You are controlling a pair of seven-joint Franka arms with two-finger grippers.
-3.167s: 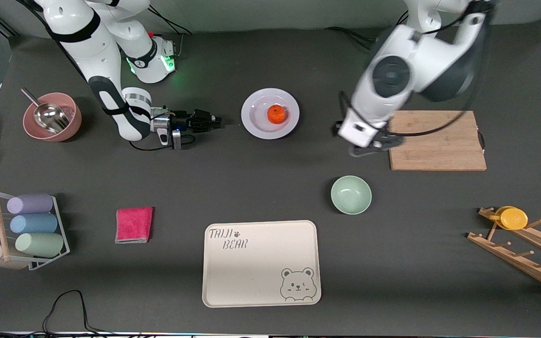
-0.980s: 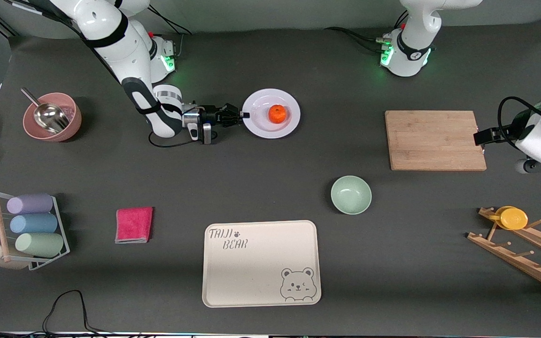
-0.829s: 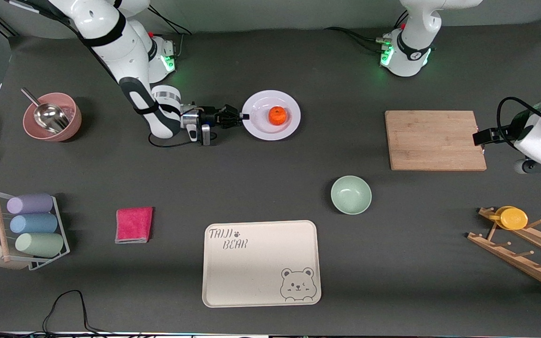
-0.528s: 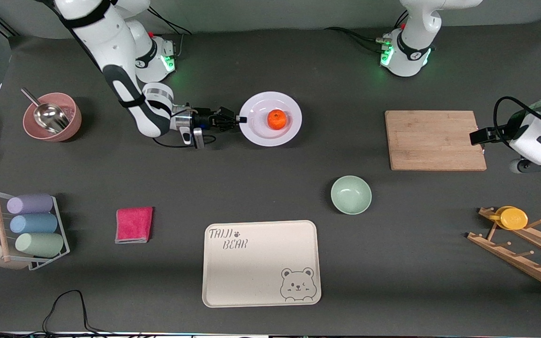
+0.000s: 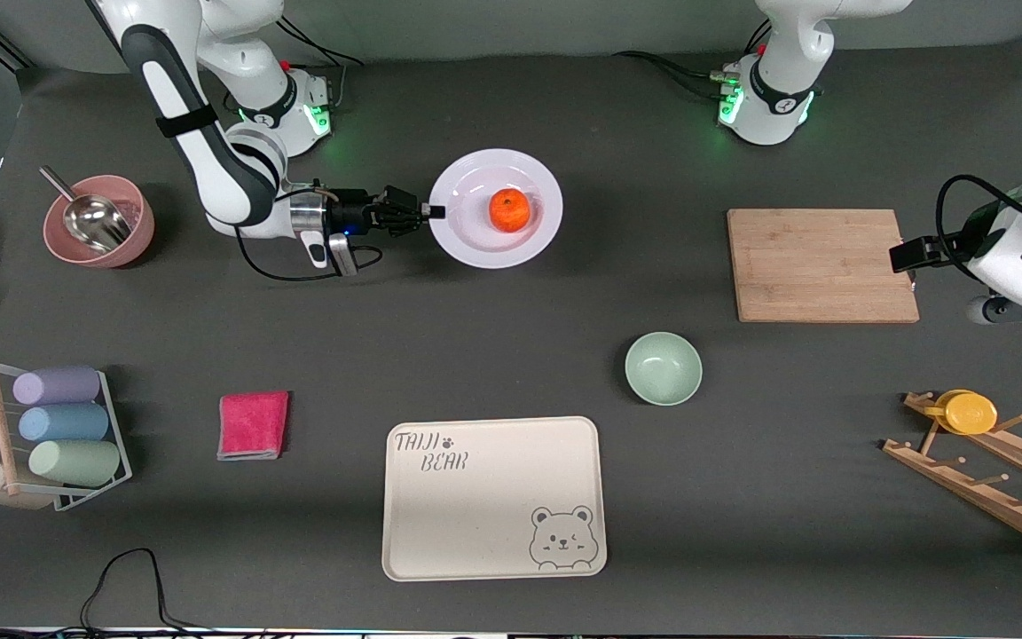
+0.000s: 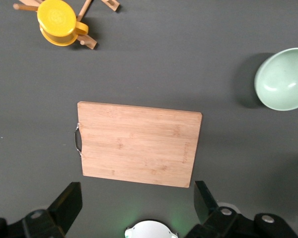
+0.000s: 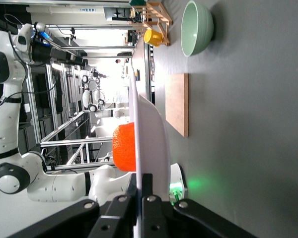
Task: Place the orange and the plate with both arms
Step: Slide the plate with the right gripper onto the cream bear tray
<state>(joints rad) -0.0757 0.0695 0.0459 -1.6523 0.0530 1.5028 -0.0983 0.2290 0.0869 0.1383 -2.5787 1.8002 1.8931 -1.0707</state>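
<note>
The pale lavender-white plate (image 5: 495,209) hangs level above the table between the two bases, with the orange (image 5: 508,209) resting in its centre. My right gripper (image 5: 429,211) is shut on the plate's rim at the right arm's end. In the right wrist view the plate (image 7: 151,144) shows edge-on between the fingers (image 7: 149,184), with the orange (image 7: 124,147) on it. My left gripper (image 6: 138,202) is open, high over the wooden cutting board (image 6: 138,145), holding nothing. In the front view the left arm's wrist (image 5: 1012,257) shows, at the table's end, and its base, at the back.
A wooden cutting board (image 5: 824,264) lies toward the left arm's end. A mint-green bowl (image 5: 663,368) and a cream bear tray (image 5: 493,497) lie nearer the camera. A pink cloth (image 5: 253,425), cup rack (image 5: 54,426), pink bowl with scoop (image 5: 99,220) and peg rack with yellow cup (image 5: 965,412) line the ends.
My right gripper has lifted the plate with the orange off the table and drawn it slightly toward the right arm's end. The left arm has risen and moved aside.
</note>
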